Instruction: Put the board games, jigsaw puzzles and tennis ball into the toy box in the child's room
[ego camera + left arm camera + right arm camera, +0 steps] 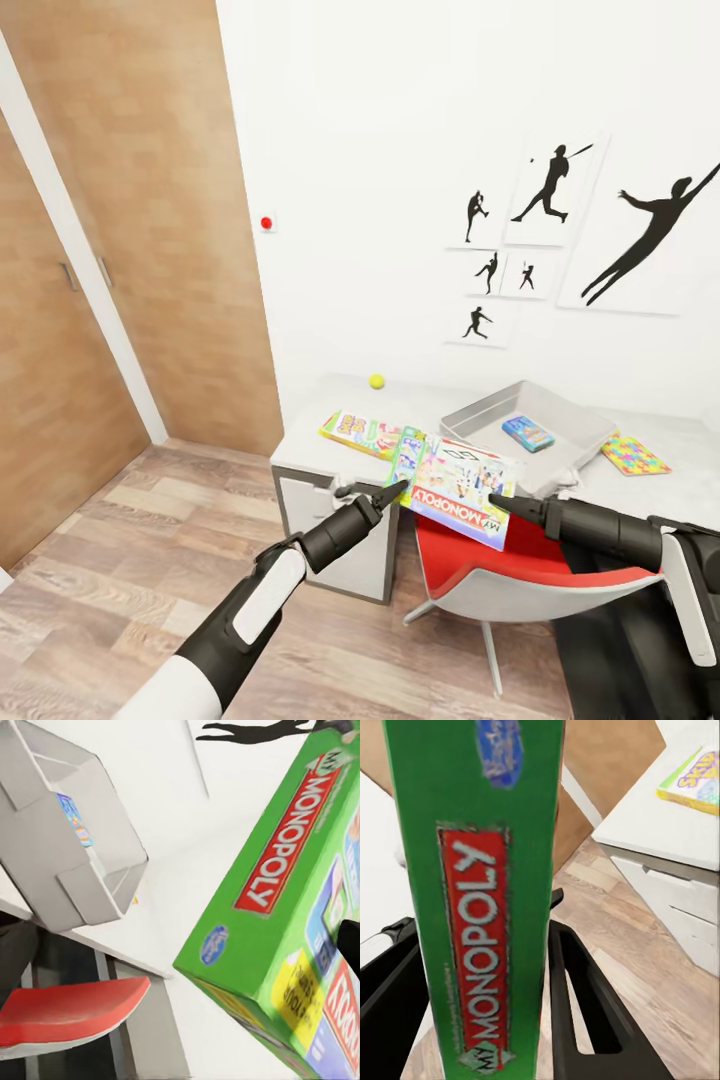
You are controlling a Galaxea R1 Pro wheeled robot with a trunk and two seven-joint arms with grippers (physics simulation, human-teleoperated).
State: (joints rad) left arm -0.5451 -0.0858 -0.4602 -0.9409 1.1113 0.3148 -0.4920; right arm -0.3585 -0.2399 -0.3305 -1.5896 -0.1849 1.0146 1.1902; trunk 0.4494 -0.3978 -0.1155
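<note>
One blue game [527,433] is already lying in the bin [480,410]; the Monopoly box [455,485] is being carried just before it, clamped in the right gripper, while another game [362,433], a puzzle [634,455] and the ball [376,381] are still waiting beside it.

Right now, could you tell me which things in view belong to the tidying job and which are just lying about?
Job:
Monopoly box, held in the right gripper
yellow-green game box
blue game box, in the toy box
jigsaw puzzle
tennis ball

Lying about:
red chair
silhouette prints
red wall button
</note>
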